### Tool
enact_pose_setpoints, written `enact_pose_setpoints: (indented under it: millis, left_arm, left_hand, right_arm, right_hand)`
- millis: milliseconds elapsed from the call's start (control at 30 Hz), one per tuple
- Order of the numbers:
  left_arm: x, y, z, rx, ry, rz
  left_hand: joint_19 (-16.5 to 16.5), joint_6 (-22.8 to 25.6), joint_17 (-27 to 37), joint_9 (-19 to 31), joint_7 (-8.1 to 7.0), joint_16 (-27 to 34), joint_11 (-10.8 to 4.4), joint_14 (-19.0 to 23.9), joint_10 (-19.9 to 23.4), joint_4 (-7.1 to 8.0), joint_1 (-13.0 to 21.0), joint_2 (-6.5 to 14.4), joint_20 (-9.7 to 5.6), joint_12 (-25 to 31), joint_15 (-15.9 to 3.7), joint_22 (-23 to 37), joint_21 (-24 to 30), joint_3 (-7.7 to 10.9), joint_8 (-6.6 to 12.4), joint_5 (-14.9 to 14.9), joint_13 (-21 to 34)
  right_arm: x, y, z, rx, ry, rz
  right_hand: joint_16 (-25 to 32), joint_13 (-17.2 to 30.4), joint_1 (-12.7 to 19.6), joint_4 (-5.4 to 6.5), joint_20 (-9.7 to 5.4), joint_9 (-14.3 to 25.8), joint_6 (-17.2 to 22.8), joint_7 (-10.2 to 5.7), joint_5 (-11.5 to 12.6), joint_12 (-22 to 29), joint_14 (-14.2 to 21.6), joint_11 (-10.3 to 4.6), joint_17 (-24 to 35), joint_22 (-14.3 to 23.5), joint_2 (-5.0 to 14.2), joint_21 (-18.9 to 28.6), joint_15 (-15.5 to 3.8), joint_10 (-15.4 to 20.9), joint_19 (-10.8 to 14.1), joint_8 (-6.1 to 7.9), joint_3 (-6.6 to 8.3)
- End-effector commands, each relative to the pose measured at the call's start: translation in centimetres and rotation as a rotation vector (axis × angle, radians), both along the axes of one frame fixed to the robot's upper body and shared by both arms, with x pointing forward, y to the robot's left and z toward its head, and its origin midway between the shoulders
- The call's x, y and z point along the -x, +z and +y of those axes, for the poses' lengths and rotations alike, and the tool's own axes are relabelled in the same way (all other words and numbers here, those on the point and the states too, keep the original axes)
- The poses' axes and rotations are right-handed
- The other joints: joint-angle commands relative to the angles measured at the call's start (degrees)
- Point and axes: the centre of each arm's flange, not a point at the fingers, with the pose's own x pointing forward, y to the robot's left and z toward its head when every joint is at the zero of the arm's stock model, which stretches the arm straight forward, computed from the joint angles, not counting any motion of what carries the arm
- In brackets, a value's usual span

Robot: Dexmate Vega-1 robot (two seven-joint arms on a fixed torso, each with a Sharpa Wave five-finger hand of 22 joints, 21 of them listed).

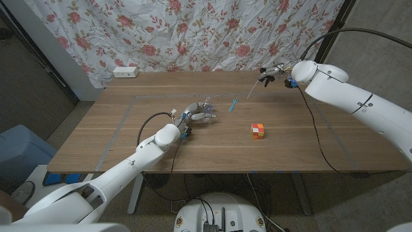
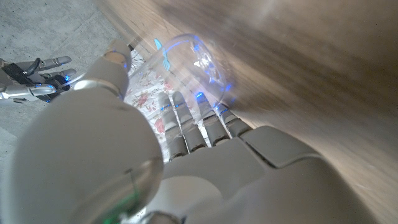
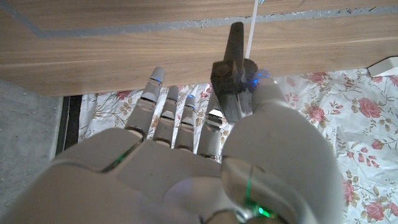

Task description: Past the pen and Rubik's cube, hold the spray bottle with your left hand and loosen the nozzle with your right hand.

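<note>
My left hand (image 1: 192,116) grips a clear spray bottle (image 1: 208,109) low over the middle of the table; in the left wrist view the fingers (image 2: 193,124) wrap the see-through bottle (image 2: 189,59). The nozzle is off the bottle. My right hand (image 1: 278,69) holds it raised at the far right, its thin white tube (image 1: 253,89) hanging down towards the table. The right wrist view has the dark nozzle (image 3: 234,56) pinched at the fingertips. A blue pen (image 1: 233,105) lies just right of the bottle. The Rubik's cube (image 1: 258,131) sits nearer the front.
A white power strip (image 1: 125,71) lies at the table's far left edge, in front of a floral curtain (image 1: 193,32). Pale tape lines (image 1: 122,122) mark a rectangle on the wooden top. A blue bin (image 1: 19,154) stands on the floor to the left.
</note>
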Motion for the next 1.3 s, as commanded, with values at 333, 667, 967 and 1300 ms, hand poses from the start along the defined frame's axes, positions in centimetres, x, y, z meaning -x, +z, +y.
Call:
enact_pose_setpoints:
  millis: [333, 667, 967, 1300]
  left_arm:
    - [-0.31, -0.31, 0.28, -0.015, -0.021, 0.026]
    - [-0.14, -0.26, 0.54, -0.029, -0.025, 0.034]
    - [-0.15, -0.12, 0.66, -0.045, -0.040, 0.045]
    - [0.10, -0.27, 0.95, -0.051, -0.040, 0.053]
  left_hand:
    - [0.3, 0.1, 0.1, 0.2, -3.39, -0.1, -0.50, -2.9, -2.6, -0.22, -3.6, 2.0, 0.02, -0.2, -6.45, 0.2, 0.2, -0.96, -2.94, -0.1, -1.6]
    - [-0.2, -5.4, 0.2, 0.2, -4.41, 0.0, -0.03, -5.7, -6.3, 0.05, -2.7, 0.7, 0.03, -0.4, -6.04, 0.2, 0.1, -1.53, -7.78, 0.2, -2.9]
    - [-1.5, -9.7, 0.2, 0.2, -3.18, -0.1, 0.53, -9.3, -10.6, 0.26, -2.4, 0.2, -0.38, -0.6, -5.35, 0.2, 0.0, -2.01, -11.26, 0.0, -3.2]
    - [-2.3, -12.9, 0.2, 0.2, -1.50, -0.1, 1.27, -12.0, -14.0, 0.21, -2.0, -0.5, -0.67, -0.6, -4.48, 0.2, -0.1, -2.44, -12.77, -0.3, -3.3]
  right_arm:
    - [-0.86, -0.47, 0.34, -0.009, 0.011, 0.030]
    - [-0.96, -0.53, 0.41, -0.012, 0.015, 0.031]
    - [-1.00, -0.63, 0.41, -0.016, 0.016, 0.029]
    - [-1.03, -0.72, 0.39, -0.020, 0.020, 0.028]
  right_hand:
    - [0.1, 0.1, 0.6, -0.02, -0.31, 0.2, 3.7, -3.58, 0.3, 0.2, 0.4, -0.20, 0.2, 0.1, 0.19, 0.1, -0.55, 0.4, 0.3, 0.59, -0.18]
    - [0.1, 0.1, 0.7, -0.04, -0.31, 0.2, 3.7, -3.55, 0.4, 0.2, 0.3, -0.21, 0.3, 0.1, 0.21, 0.1, -0.49, 0.5, 0.4, 0.61, -0.22]
    - [0.1, 0.2, 0.7, -0.03, -0.29, 0.2, 3.7, -3.64, 0.4, 0.1, 0.3, -0.32, 0.3, 0.2, 0.25, 0.1, -0.61, 0.4, 0.3, 0.65, -0.24]
    - [0.1, 0.2, 0.7, -0.04, -0.24, 0.1, 3.7, -3.61, 0.4, 0.1, 0.3, -0.26, 0.4, 0.2, 0.27, 0.1, -0.52, 0.4, 0.3, 0.72, -0.28]
